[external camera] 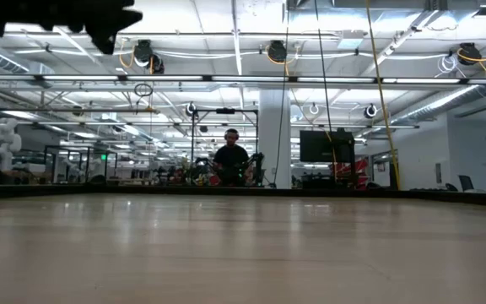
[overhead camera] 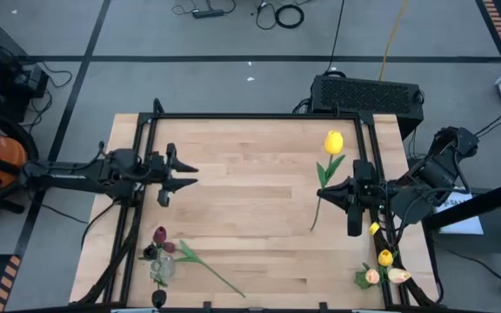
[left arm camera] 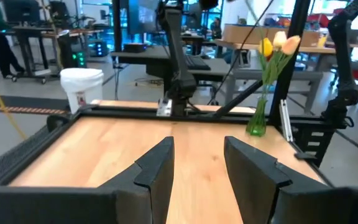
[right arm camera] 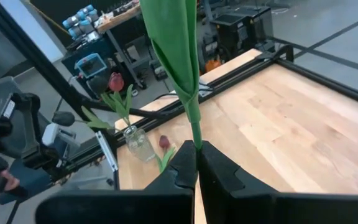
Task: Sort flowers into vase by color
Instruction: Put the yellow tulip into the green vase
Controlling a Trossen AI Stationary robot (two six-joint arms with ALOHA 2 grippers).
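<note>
the right gripper [overhead camera: 330,189] pinches a yellow tulip [overhead camera: 333,143] by its stem (fingers closed tight). the left gripper [overhead camera: 190,171] hangs open, holding nothing.

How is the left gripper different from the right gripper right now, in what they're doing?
The right gripper is shut on the green stem of a yellow tulip; the left gripper is open and holds nothing. The right gripper sits near the vase of yellow and peach flowers at the table's right edge; the left gripper hovers at the left side, away from the clear vase of dark red flowers. Both point inward over the wooden table.
</note>
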